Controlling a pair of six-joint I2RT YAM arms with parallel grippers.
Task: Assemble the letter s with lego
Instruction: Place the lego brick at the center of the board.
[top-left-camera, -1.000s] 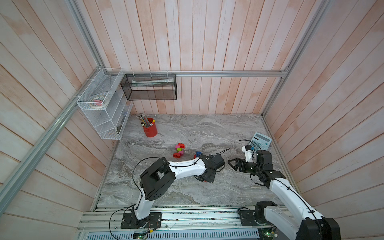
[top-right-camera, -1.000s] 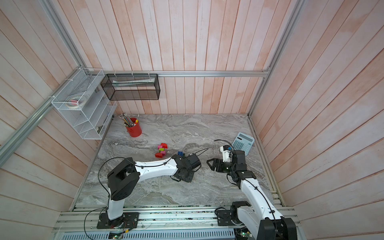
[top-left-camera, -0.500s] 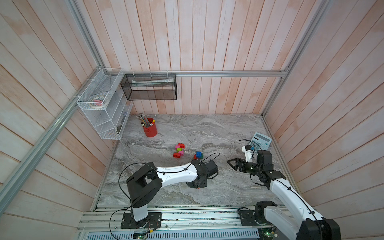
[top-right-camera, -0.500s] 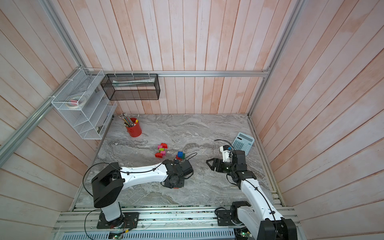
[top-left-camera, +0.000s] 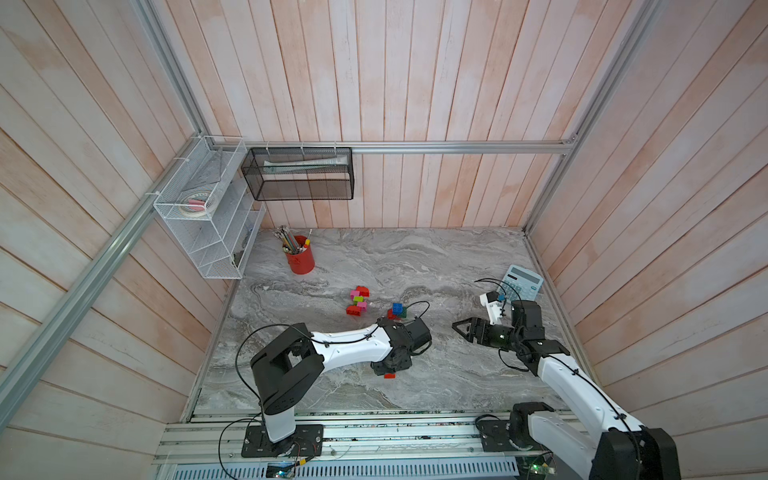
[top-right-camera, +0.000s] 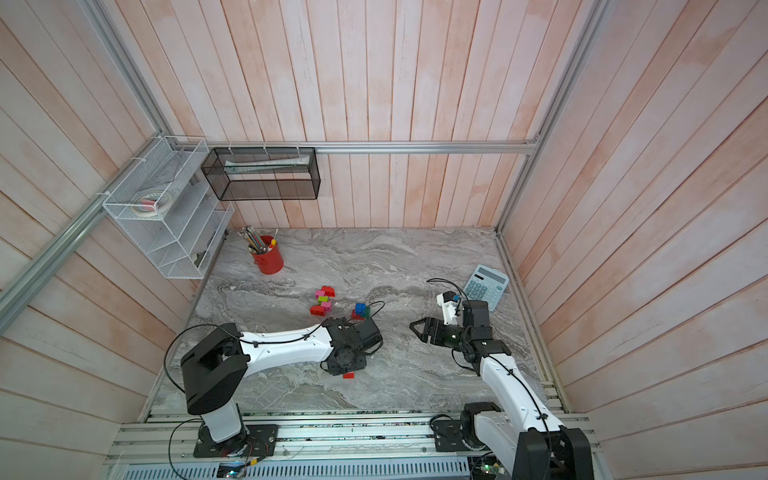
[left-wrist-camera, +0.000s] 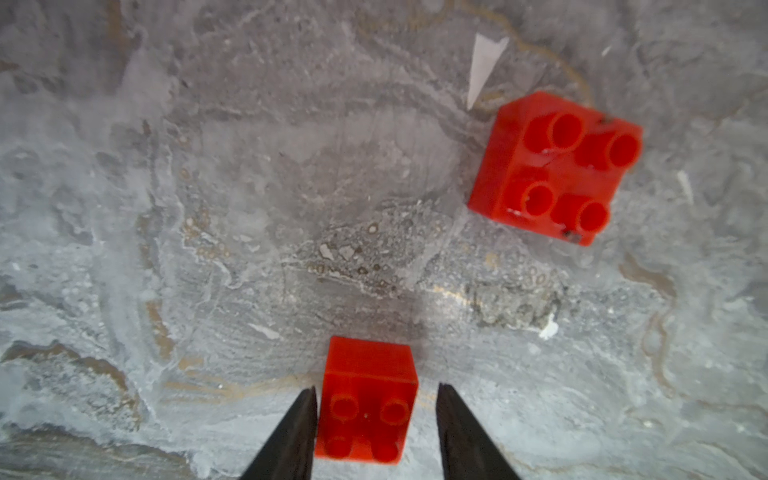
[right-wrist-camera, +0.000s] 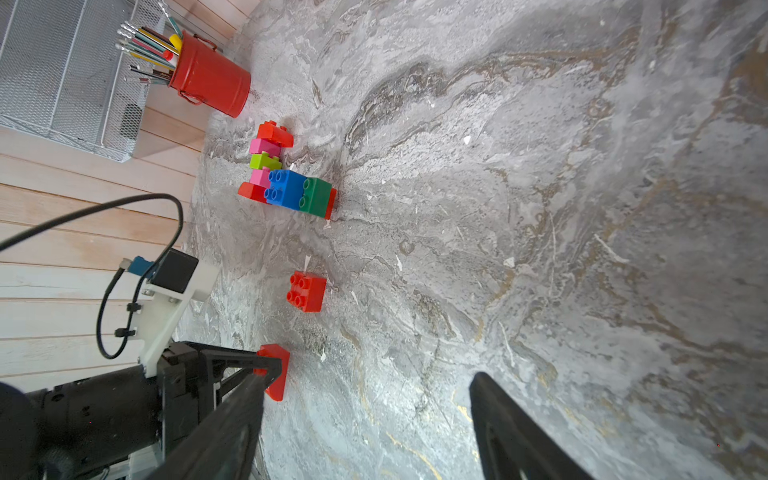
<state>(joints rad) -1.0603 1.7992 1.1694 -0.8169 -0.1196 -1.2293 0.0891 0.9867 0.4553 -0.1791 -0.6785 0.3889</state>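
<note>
The left claw (left-wrist-camera: 377, 387) is down low over the marble table (left-wrist-camera: 249, 208), and its two dark fingers (left-wrist-camera: 291, 436) straddle a small red brick (left-wrist-camera: 368, 399) that sits studs-up on the stone. One finger is right against the brick's side, but there's a clear gap at the other, so the jaws are parted and nothing is pinched. In a top view that brick (top-left-camera: 389, 375) peeks out just beside the claw, toward the front of the table. A second red brick (left-wrist-camera: 555, 168) lies close by, turned at an angle and apart from the first. Farther back stands the stepped row of bricks (top-left-camera: 357, 300), running red, pink, lime green, pink, red. Just beside it are a blue brick (right-wrist-camera: 286, 189) and a dark green brick (right-wrist-camera: 318, 197), side by side on a red one. The right claw (top-left-camera: 461, 330) hangs well apart from all of it, spread wide and empty. Behind it lies the calculator (top-left-camera: 521, 282), and the red pencil cup (top-left-camera: 300, 259) is off in the far corner.
</note>
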